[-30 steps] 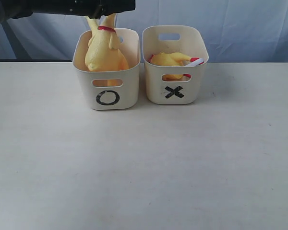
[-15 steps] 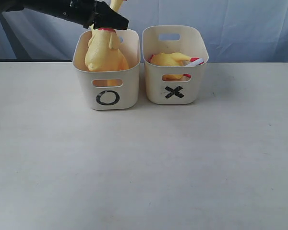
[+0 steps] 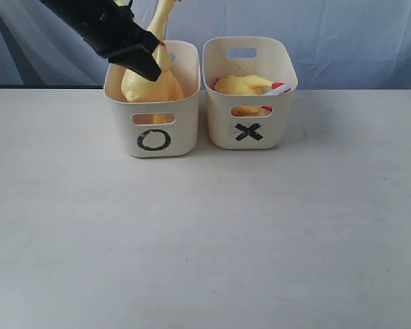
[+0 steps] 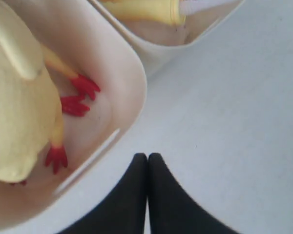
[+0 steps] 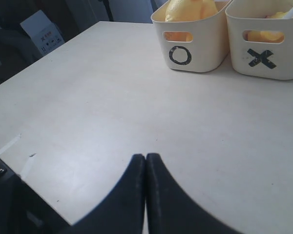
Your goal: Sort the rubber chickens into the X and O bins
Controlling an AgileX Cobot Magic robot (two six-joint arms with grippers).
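While the left gripper (image 4: 147,157) is held by the O bin (image 3: 181,127), its jaws are pressed together on nothing | right gripper (image 5: 145,157): jaws pressed together too, nothing held.

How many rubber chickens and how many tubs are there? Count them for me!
Rubber chickens: 3 (two in the O bin, going by their red feet; one in the X bin)
Bins: 2
Total: 5
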